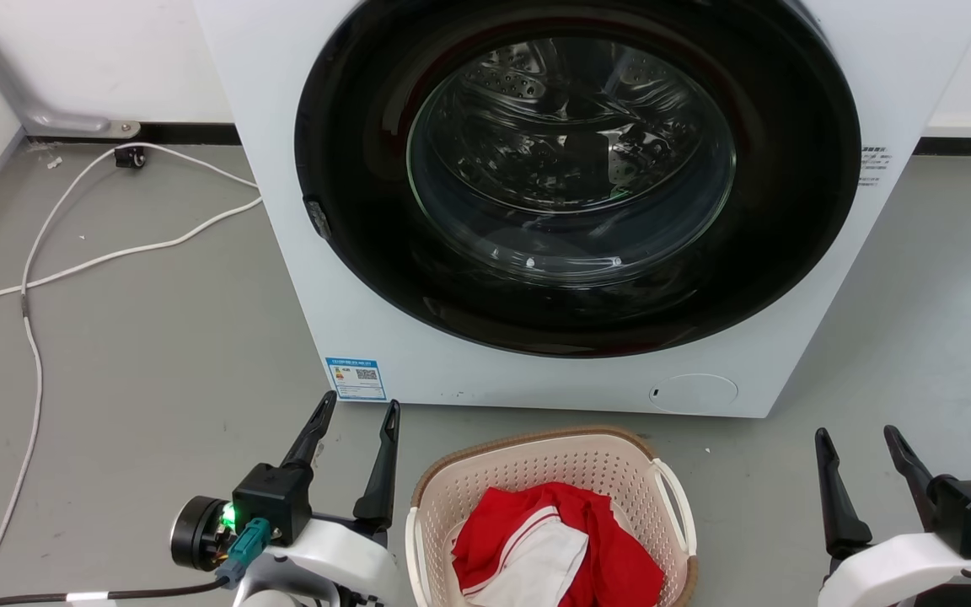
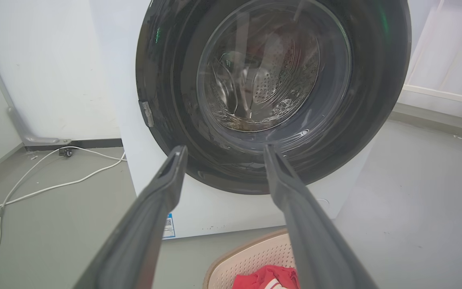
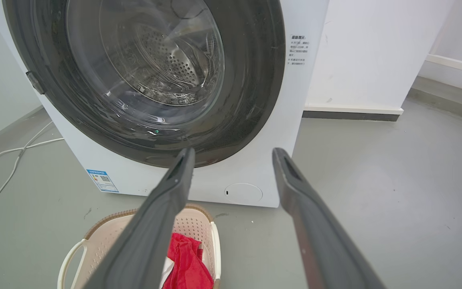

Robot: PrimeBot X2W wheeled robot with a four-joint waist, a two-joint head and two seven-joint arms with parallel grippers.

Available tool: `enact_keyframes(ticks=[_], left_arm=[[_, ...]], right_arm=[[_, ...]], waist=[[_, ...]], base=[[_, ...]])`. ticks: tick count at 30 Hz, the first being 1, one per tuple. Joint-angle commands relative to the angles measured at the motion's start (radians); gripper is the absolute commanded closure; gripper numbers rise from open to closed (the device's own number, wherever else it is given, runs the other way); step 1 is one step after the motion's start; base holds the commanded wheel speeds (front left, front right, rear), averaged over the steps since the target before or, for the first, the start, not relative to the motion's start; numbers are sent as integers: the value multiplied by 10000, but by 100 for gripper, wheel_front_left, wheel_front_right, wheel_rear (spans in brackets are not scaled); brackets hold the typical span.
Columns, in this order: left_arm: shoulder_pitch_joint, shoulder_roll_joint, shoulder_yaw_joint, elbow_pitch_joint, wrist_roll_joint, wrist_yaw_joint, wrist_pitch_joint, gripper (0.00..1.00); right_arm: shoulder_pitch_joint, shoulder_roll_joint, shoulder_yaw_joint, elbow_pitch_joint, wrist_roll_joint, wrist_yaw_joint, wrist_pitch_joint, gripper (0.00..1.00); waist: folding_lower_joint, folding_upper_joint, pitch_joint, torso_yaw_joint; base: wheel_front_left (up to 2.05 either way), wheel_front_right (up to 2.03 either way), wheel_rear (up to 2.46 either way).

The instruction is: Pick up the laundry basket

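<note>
Laundry basket (image 1: 536,472): cream, perforated, brown rim, white handles; between your left gripper (image 1: 361,401) and right gripper (image 1: 857,432), both released.

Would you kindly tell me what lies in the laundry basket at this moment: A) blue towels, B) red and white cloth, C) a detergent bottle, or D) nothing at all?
B: red and white cloth lies heaped inside the laundry basket, in front of the washing machine.
</note>
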Motion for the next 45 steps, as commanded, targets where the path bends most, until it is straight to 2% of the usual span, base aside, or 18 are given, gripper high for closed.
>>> enact_keyframes(ticks=[1, 13, 21, 31, 40, 43, 45], left_arm=[[-117, -13, 18, 29, -18, -27, -24, 0], [-468, -36, 83, 128, -64, -56, -24, 0], [-1537, -43, 25, 674, -54, -77, -24, 0], [-3386, 13, -163, 3010, -520, -212, -24, 0], [-4591, 144, -542, 5376, -1087, -250, -14, 0], [-5219, 181, -1029, 6315, -1573, -255, 147, 0], [-5353, 201, -1169, 6540, -1715, -255, 238, 0]], right_arm=[[-98, 30, 7, 49, -41, -3, -68, 0], [-447, 30, -25, 237, -193, -3, -118, 0], [-1349, 26, -177, 733, -483, -3, 134, 0], [-2965, 21, 88, 2101, -651, -3, 306, 0], [-4373, 23, 470, 4006, -687, -3, 139, 0], [-5115, 13, 568, 5133, -628, -3, 45, 0], [-5304, -28, 623, 5444, -659, -3, 45, 0]], waist=[[-1, 0, 4, 1], [-1, 0, 348, 17], [-1, 0, 1424, -95], [-1, 0, 3286, -96], [-1, 0, 4455, -146], [-1, 0, 4977, -193], [-1, 0, 5097, -207]], base=[[0, 0, 0], [0, 0, 0], [0, 0, 0], [0, 0, 0], [0, 0, 0], [0, 0, 0], [0, 0, 0]])
